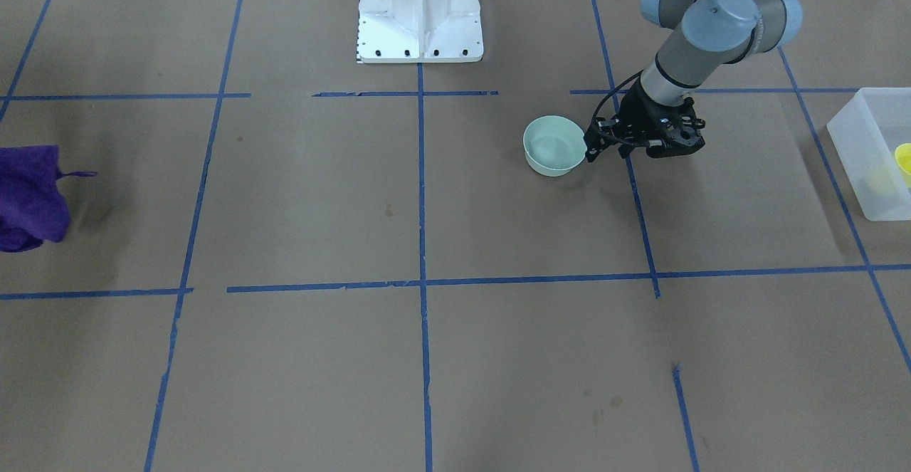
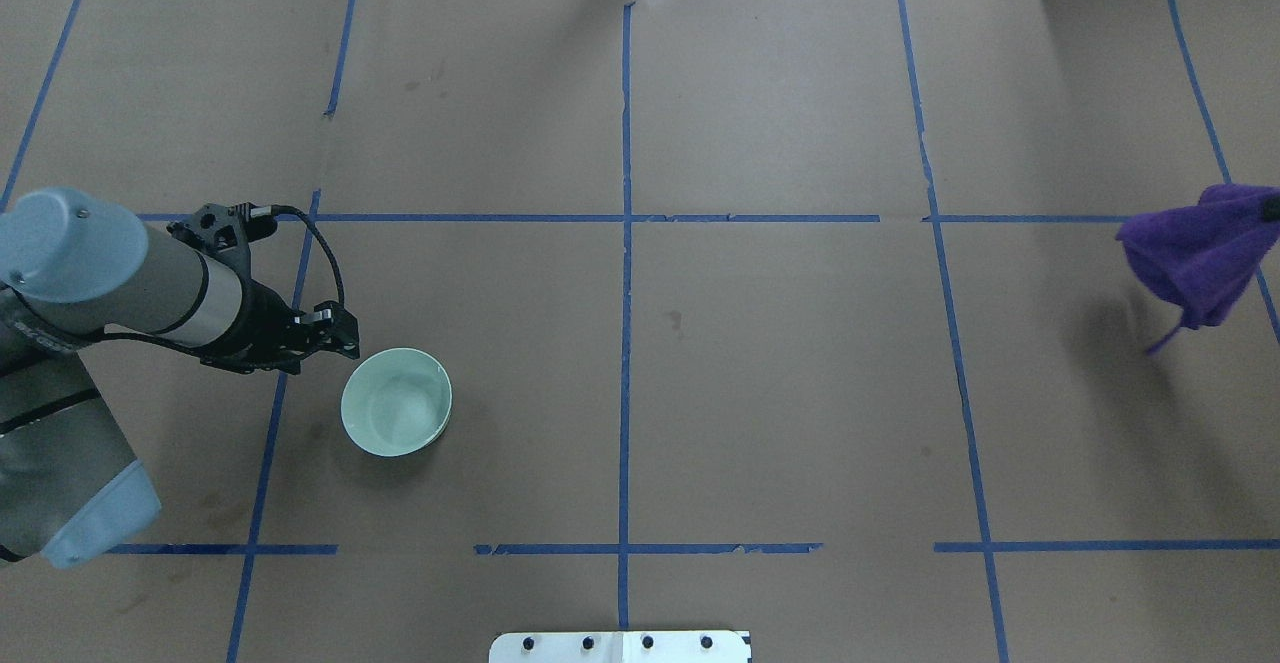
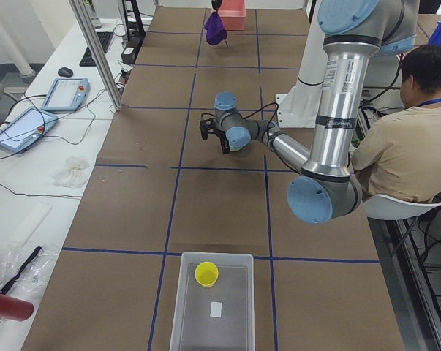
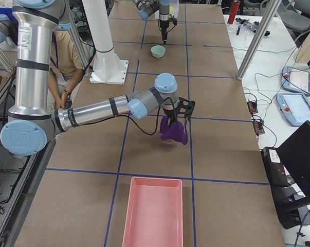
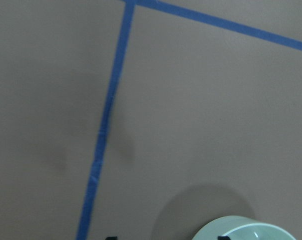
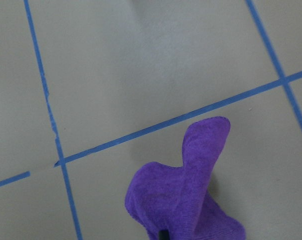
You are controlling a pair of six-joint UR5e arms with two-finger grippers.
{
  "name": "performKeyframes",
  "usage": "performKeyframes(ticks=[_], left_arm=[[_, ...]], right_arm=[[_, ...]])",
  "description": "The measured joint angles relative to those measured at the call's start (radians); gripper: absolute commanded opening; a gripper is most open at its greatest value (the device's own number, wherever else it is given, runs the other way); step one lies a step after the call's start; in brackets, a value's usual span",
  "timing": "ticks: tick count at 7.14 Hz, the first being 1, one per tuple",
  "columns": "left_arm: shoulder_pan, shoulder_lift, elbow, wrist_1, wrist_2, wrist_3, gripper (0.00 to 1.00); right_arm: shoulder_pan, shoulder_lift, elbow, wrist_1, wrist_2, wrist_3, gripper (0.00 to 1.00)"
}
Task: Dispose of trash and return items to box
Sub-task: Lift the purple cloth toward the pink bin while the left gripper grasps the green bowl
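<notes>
Your left gripper (image 2: 336, 334) hovers, fingers (image 1: 591, 146) spread, just beside the mint bowl (image 1: 554, 146), which sits upright on the tabletop (image 1: 320, 208) well apart from the box (image 1: 865, 151), so drop off-centre and a finger could clip its rim and tip it.

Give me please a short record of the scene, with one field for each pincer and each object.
left pincer: open, beside mint bowl, not gripping it
right pincer: shut on purple cloth, held above the table
yellow cup: upright inside box
mint bowl: upright on table, outside box
</notes>
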Motion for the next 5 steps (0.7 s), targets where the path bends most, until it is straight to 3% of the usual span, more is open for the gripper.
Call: performKeyframes(ticks=[1,3,4,5], left_arm=[[0.036,-0.007,0.008,0.001,0.027,-0.029,0.75],[0.079,-0.009,0.015,0.003,0.052,-0.054,0.57],[0.088,-0.009,0.017,0.003,0.056,-0.056,0.56],[0.098,-0.009,0.022,0.004,0.066,-0.057,0.3]], right_arm=[[0.094,-0.005,0.001,-0.084,0.007,-0.145,0.0],[0.284,-0.003,0.005,-0.265,0.01,-0.438,0.0],[0.348,-0.004,0.004,-0.317,0.008,-0.534,0.0],[0.399,-0.007,0.001,-0.358,0.003,-0.619,0.0]])
